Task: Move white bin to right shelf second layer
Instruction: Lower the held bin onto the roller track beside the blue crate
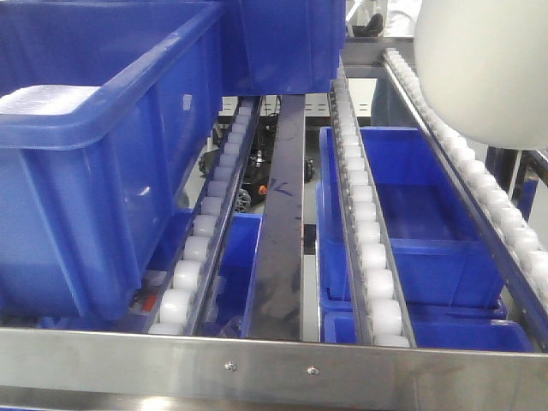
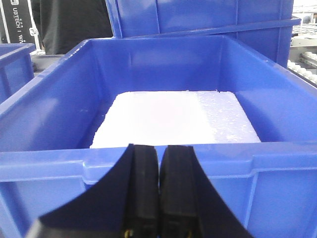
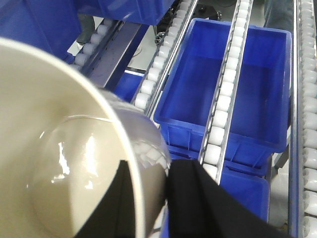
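Legible text appears in the left wrist view only. A black case (image 2: 17, 20) at the upper left, behind the blue crates, bears white capital lettering that reads "UBTECH I WA", the rest being cut off at the case's edge; a line above it is cropped by the frame and cannot be read. In the front-facing view, a faint scratched mark on the dark centre rail (image 1: 282, 184) of the rack is too indistinct to read. The right wrist view shows no lettering.

White bin (image 3: 54, 163) – glossy cream; crates (image 1: 94, 171) – blue; rollers (image 1: 364, 214) – white; end effector fingers (image 2: 141, 198) – black.
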You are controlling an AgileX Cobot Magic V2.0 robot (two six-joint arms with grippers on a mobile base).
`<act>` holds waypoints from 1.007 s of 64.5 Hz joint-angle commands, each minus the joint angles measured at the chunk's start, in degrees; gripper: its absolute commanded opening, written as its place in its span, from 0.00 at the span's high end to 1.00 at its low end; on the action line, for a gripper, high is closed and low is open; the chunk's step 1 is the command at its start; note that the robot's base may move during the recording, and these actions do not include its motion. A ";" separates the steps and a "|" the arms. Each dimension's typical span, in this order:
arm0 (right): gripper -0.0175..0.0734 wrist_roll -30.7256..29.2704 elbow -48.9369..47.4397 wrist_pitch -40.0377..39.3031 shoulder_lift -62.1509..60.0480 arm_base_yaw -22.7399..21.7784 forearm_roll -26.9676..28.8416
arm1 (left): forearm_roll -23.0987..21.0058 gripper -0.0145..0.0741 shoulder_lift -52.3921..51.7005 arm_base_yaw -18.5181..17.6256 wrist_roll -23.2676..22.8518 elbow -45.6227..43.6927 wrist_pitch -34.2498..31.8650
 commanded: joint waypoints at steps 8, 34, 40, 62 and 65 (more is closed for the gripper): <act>0.75 0.02 -1.93 -5.74 -0.56 -0.42 -0.18 | -0.29 0.74 -0.76 0.00 -0.43 1.90 -4.99; 0.75 0.02 -2.69 -5.32 3.80 -0.42 -0.18 | -0.29 0.74 -0.76 0.00 -0.43 1.90 -4.99; 0.75 0.02 -4.60 -3.74 8.15 -0.42 -0.18 | -0.29 0.74 -0.76 0.00 -0.43 1.90 -4.99; 0.75 0.02 -11.98 0.83 23.33 -2.77 0.26 | -0.29 0.74 -0.76 0.00 -0.43 1.90 -4.99; 0.75 0.02 -11.98 0.98 23.97 -3.71 1.19 | -0.29 0.74 -0.76 0.00 -0.43 1.90 -4.99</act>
